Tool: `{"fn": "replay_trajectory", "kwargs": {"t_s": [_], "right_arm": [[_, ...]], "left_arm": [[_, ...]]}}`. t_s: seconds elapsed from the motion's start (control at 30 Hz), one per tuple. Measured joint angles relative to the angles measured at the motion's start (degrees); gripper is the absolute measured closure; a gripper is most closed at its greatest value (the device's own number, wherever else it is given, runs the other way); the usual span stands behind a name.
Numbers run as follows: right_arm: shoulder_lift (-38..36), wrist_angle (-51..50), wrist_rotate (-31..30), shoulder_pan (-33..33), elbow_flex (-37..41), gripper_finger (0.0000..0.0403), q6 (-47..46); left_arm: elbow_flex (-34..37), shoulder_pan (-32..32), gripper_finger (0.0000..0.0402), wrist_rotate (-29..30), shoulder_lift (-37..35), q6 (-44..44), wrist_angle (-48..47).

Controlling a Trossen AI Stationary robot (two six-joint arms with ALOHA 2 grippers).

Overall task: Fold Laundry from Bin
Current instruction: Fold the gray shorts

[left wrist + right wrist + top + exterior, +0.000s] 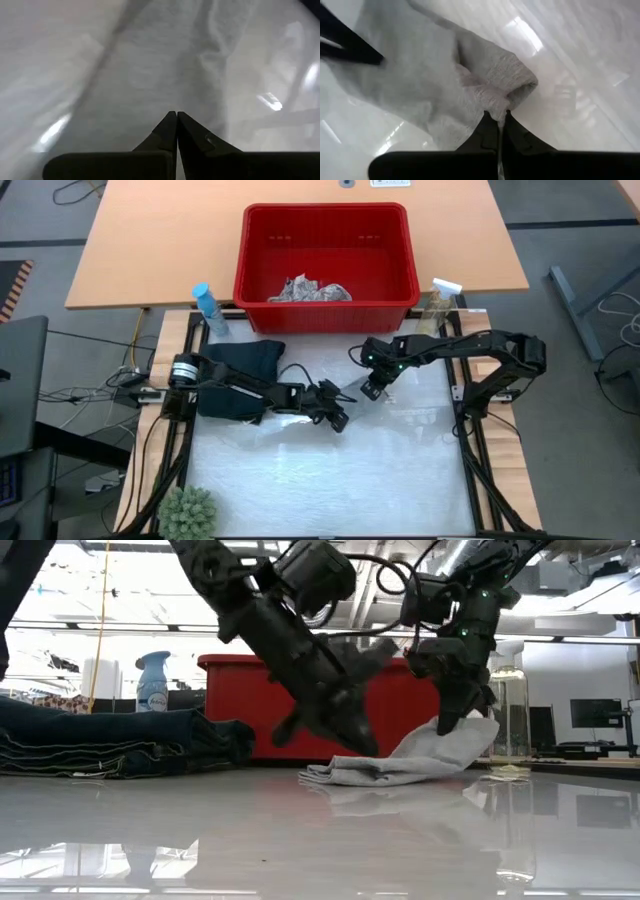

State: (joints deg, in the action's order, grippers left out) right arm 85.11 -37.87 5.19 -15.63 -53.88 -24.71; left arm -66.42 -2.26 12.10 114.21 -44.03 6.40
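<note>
A small grey cloth (pixel 390 772) lies crumpled on the white table in front of the red bin (pixel 330 308). My right gripper (pixel 445 725) is shut on a raised part of it. My left gripper (pixel 362 748) is shut, with its tips at the cloth's other end. Folded dark trousers (pixel 240 370) lie flat on the table at the far left, under my left arm. A white leaf-print cloth (pixel 310 290) lies in the bin. My left gripper points slanting down, and its shut fingertips (pixel 176 116) meet the grey cloth's flat upper surface (pixel 165 75). Nothing shows between the fingers. The cloth lies on the table under them. My right gripper pinches a bunched fold of the grey cloth (pixel 502 97) between its two fingers from above. That part (pixel 455 735) is lifted off the table, and the rest slopes down slack onto the table.
A blue spray bottle (pixel 208 308) stands left of the bin and a clear one (pixel 440 300) right of it. A small green plant (pixel 190 512) sits at the near left corner. Open white table surface (pixel 330 480) lies nearer than the grippers.
</note>
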Motion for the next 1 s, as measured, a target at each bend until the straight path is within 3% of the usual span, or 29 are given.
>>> {"fn": "replay_trajectory", "kwargs": {"t_s": [0.2,0.77,1.0], "right_arm": [[-0.03,-1.2,0.03,1.96,-2.23,0.0381,-0.58],[-0.03,4.26,3.79,7.01,-2.76,0.0381,-6.85],[-0.03,3.87,3.63,6.3,-2.76,0.0381,-6.92]], "left_arm": [[-1.51,-0.5,0.0401,-3.54,4.61,-2.24,2.84],[-3.22,-0.61,0.0401,-1.29,4.71,-1.65,2.52],[-3.22,-0.61,0.0401,-0.24,4.9,-1.49,2.7]]}}
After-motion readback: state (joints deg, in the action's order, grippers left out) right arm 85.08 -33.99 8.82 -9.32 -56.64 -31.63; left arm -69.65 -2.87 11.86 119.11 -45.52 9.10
